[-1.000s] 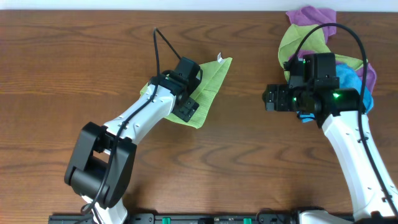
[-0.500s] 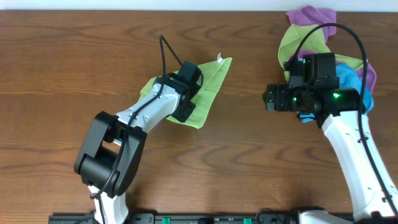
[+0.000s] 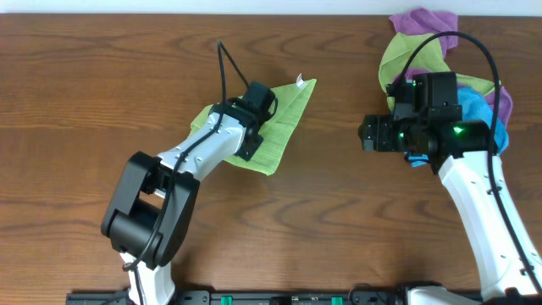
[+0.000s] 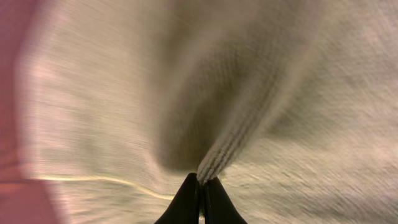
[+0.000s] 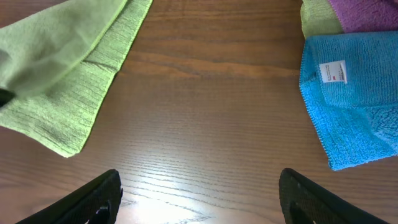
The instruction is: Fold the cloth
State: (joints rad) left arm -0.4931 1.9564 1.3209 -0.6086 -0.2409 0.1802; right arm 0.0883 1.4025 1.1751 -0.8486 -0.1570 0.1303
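The cloth, bright lime green with a small white tag at its far corner, lies partly folded on the wooden table, left of centre. My left gripper is down on its middle. In the left wrist view the black fingertips are pressed together, pinching a raised ridge of the cloth. My right gripper hovers to the right, apart from it. Its fingers stand wide open over bare wood, with the cloth at upper left in that view.
A pile of other cloths sits at the back right: purple, duller green and blue. The blue cloth with a white label lies close to my right gripper. The table's far edge runs just behind the pile.
My left gripper has gone from open to shut, pinching a fold of the cloth, and its arm has shifted slightly toward the far side. The right arm has stayed where it was.
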